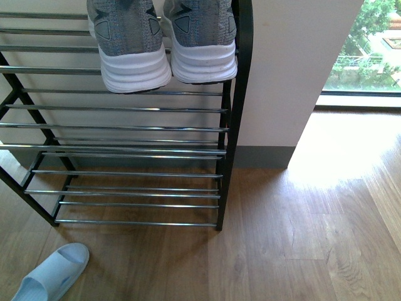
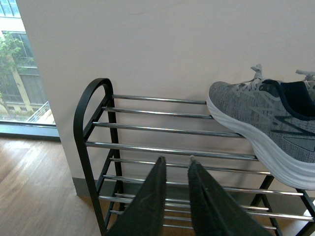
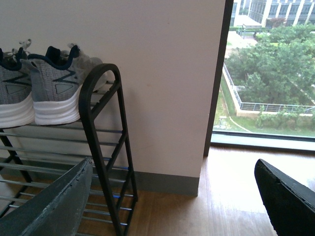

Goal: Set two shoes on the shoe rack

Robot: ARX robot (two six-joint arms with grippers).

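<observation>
In the front view, two grey sneakers are seen side by side at 12 o'clock on the top tier of the shoe rack, while a pale blue slipper lies on the floor at 7 o'clock. In the left wrist view, the left fingers are nearly closed, with nothing held. In the right wrist view, the right fingers are spread wide and empty. The placement is judged complete.
</observation>
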